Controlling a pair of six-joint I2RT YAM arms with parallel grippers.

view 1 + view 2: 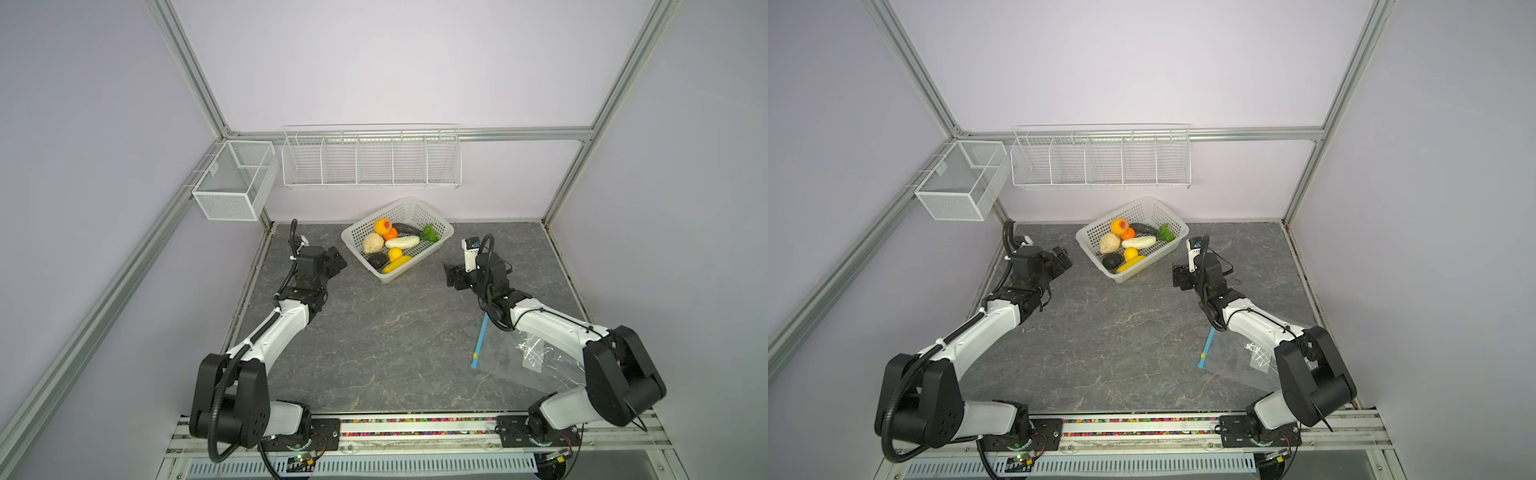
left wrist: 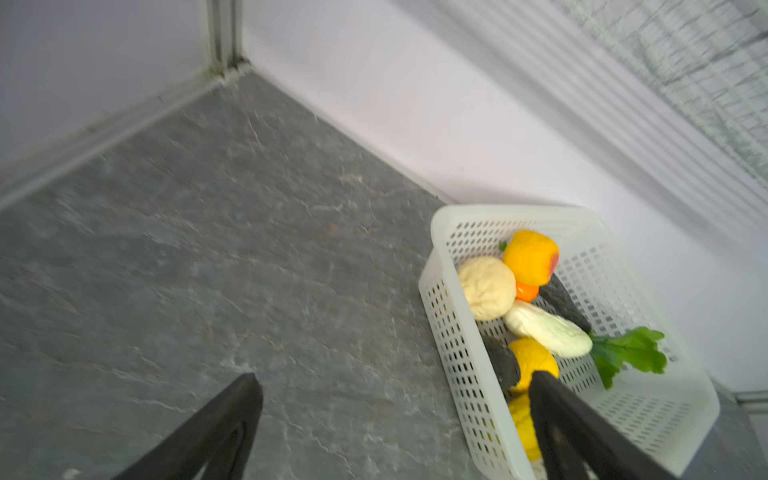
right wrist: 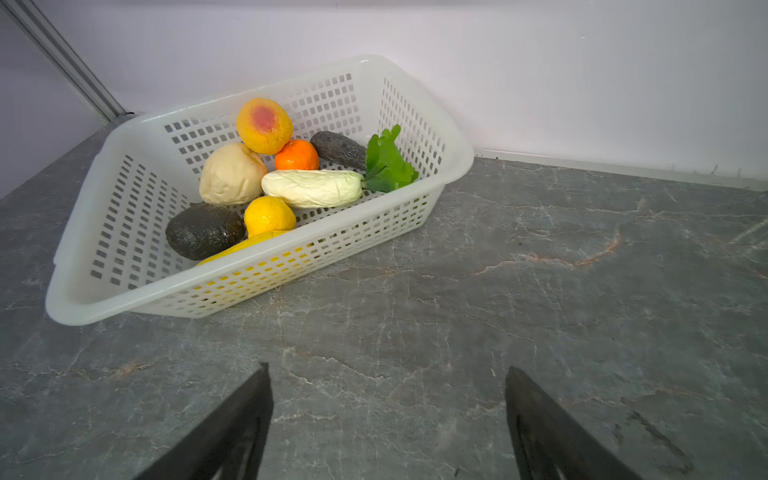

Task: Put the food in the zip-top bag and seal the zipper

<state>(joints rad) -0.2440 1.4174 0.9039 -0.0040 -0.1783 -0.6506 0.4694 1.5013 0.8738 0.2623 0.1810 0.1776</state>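
Closest in, along the lower edge of both top views: metal rail (image 1: 415,440) with both arm bases bolted on. Beyond it a grey marble-look tabletop (image 1: 395,345), pale lilac walls, aluminium frame posts. On the back wall is a wire rack (image 1: 371,160), with a mesh box (image 1: 235,183) at upper left. The white perforated basket (image 1: 409,212) sits upper middle against the back wall, turned at an angle, with all the food (image 1: 402,242) piled inside. Just left of the basket hangs the left gripper (image 1: 338,261), and the right gripper (image 1: 452,276) is a bit right of it, neither touching. Both sets of fingers (image 3: 241,419) are spread wide, holding nothing. The left wrist view is blurred; one finger overlaps the basket's corner in frame. The clear zip-top bag (image 1: 507,361) lies flat at lower right, partly under the right forearm, well apart from both grippers. Its zipper (image 1: 479,343) runs along its left edge, with the yellow slider tab (image 1: 475,355) near the lower end.
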